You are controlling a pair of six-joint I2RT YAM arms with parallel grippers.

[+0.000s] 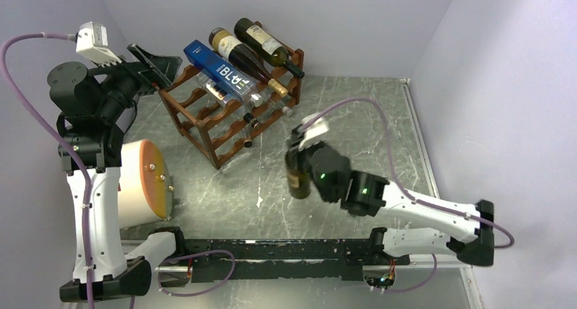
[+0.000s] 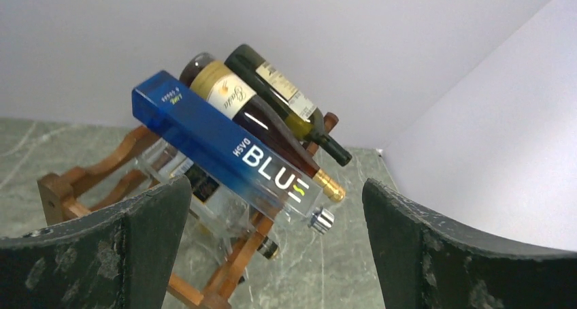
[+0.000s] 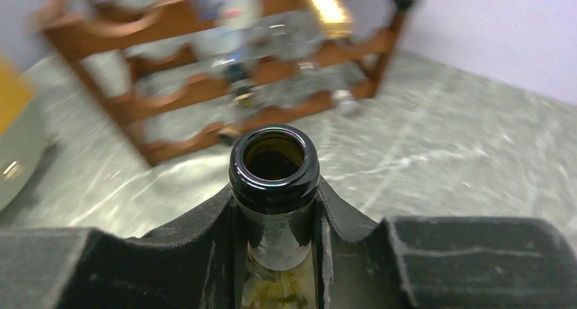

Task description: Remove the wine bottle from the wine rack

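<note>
The reddish-brown wooden wine rack (image 1: 204, 122) stands at the back left of the table; it also shows in the left wrist view (image 2: 102, 176) and blurred in the right wrist view (image 3: 204, 91). My right gripper (image 1: 303, 145) is shut on the neck of a dark open wine bottle (image 1: 297, 176), which is off the rack in front of it, roughly upright; its mouth (image 3: 274, 160) sits between my fingers (image 3: 211, 234). My left gripper (image 1: 155, 62) is open and empty, behind the rack's left end. Two wine bottles (image 1: 248, 57) and a blue box (image 1: 221, 71) lie on the rack's top.
A cylindrical container with an orange face (image 1: 143, 180) lies at the left beside the left arm. Clear bottles lie in the rack's lower tiers (image 1: 269, 105). Grey walls close off the back, left and right sides.
</note>
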